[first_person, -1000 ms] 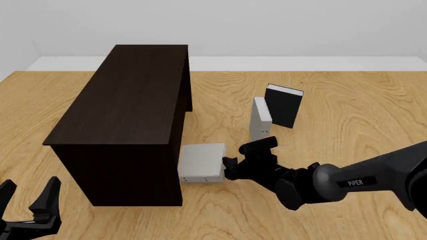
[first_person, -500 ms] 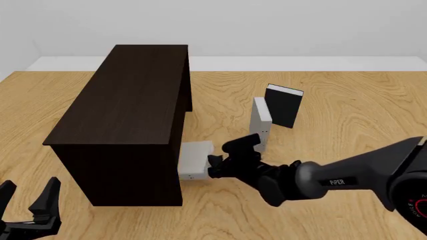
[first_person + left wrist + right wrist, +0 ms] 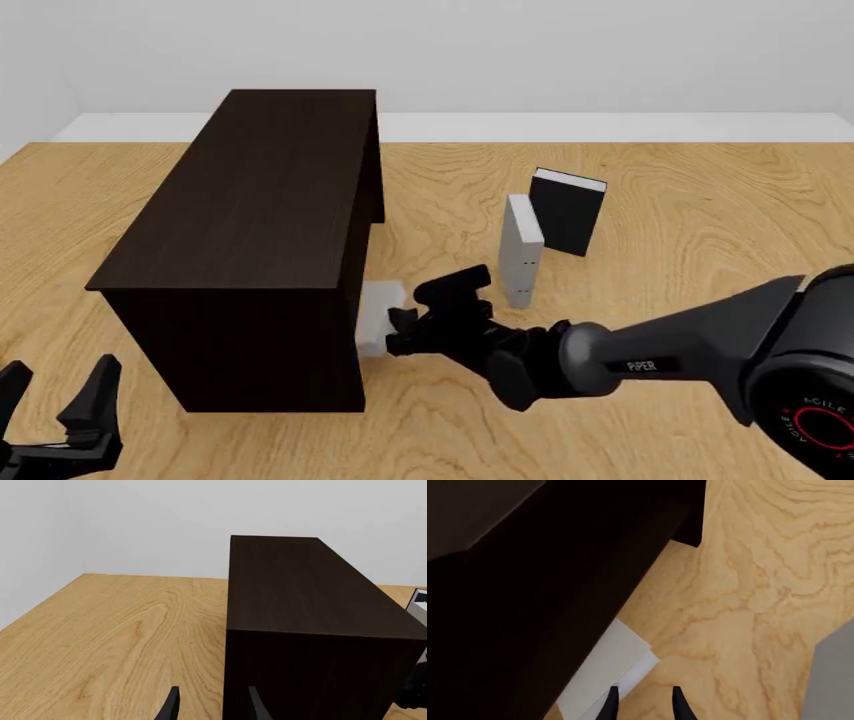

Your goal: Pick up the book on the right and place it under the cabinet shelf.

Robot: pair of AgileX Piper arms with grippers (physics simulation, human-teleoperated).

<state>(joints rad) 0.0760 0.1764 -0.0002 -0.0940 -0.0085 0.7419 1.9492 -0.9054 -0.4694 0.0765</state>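
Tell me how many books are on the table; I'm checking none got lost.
3: a grey book lying partly under the cabinet, a grey book standing mid-table, and a black book standing behind it.

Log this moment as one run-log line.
right claw: at book's edge | book: flat, partly under cabinet shelf | left claw: idle, open

book (image 3: 380, 305): light grey, flat, partly under cabinet shelf (image 3: 254, 230) | cabinet shelf: dark brown, boxy
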